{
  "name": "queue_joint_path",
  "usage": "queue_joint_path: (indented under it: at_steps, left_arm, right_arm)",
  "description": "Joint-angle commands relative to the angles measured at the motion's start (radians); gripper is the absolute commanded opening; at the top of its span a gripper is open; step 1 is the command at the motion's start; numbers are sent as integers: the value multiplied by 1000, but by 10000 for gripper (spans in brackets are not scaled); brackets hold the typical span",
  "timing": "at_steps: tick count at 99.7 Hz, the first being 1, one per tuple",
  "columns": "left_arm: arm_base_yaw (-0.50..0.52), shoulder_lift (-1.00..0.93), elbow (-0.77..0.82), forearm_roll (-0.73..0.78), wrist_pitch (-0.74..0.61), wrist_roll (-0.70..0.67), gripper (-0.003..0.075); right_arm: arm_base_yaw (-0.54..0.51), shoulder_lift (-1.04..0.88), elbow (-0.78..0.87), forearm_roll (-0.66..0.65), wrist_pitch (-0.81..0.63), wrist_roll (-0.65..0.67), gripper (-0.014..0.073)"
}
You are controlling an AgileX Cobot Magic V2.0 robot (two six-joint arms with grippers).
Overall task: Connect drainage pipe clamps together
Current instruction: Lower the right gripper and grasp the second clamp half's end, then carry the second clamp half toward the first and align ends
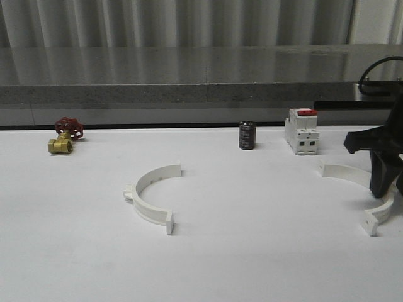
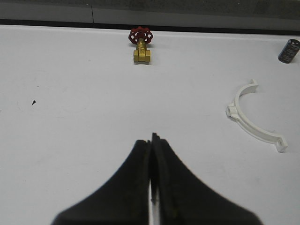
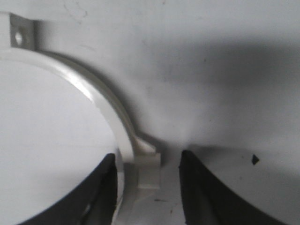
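Two white half-ring drainage pipe clamps lie on the white table. One clamp (image 1: 157, 173) rests left of centre with its open side facing right, and it lies off to the side of my left gripper in the left wrist view (image 2: 248, 123). The other clamp (image 1: 340, 170) lies at the far right, under my right gripper (image 1: 385, 194). Seen from the right wrist, this gripper (image 3: 149, 155) is open, its fingers on either side of the clamp's band (image 3: 101, 96) at the side lug (image 3: 149, 166). My left gripper (image 2: 152, 138) hangs above bare table, shut and empty.
A brass valve with a red handwheel (image 1: 63, 135) sits at the back left. A black cylinder (image 1: 247, 135) and a white block with a red top (image 1: 301, 131) stand at the back, right of centre. A grey ledge (image 1: 189, 91) runs behind the table.
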Motion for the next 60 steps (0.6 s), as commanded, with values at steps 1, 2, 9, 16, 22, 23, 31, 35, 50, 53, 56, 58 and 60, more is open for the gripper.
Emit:
queue_joint_path:
  at_steps: [1, 2, 9, 16, 22, 23, 31, 35, 50, 53, 56, 58, 60]
  left_arm:
    - [4, 6, -25, -6, -75, -12, -21]
    - [4, 6, -25, -6, -75, -12, -21]
    - [4, 6, -25, -6, -75, -12, -21]
    - [4, 6, -25, -6, -75, -12, -21]
    - [4, 6, -25, -6, -75, -12, -21]
    - [4, 6, -25, -6, -75, -12, -21]
    - [4, 6, -25, -6, -75, -12, -21]
    - [4, 6, -25, -6, -75, -12, -21]
    - [4, 6, -25, -6, -75, -12, -21]
    - [4, 6, -25, -6, -75, -12, -21]
    - [4, 6, -25, -6, -75, -12, -21]
    - [4, 6, -25, -6, -75, -12, -21]
    - [4, 6, -25, -6, -75, -12, -21]
  right_arm:
    - [1, -42, -26, 5, -20, -14, 240]
    - [1, -42, -26, 5, -20, -14, 233]
    - [1, -42, -26, 5, -19, -14, 150]
    - [1, -42, -26, 5, -19, -14, 75]
    - [1, -42, -26, 5, -19, -14, 27]
    - [1, -42, -26, 5, -19, -14, 24]
    - [1, -42, -26, 5, -9, -14, -2]
    - [1, -42, -26, 5, -12, -14, -3]
    - [0, -43, -34, 11, -2, -14, -3]
    - [1, -44, -40, 20, 10, -14, -3]
    - [5, -45, -47, 35, 29, -14, -3]
    - [8, -46, -54, 46, 38, -14, -3]
    - [11, -46, -62, 54, 51, -14, -3]
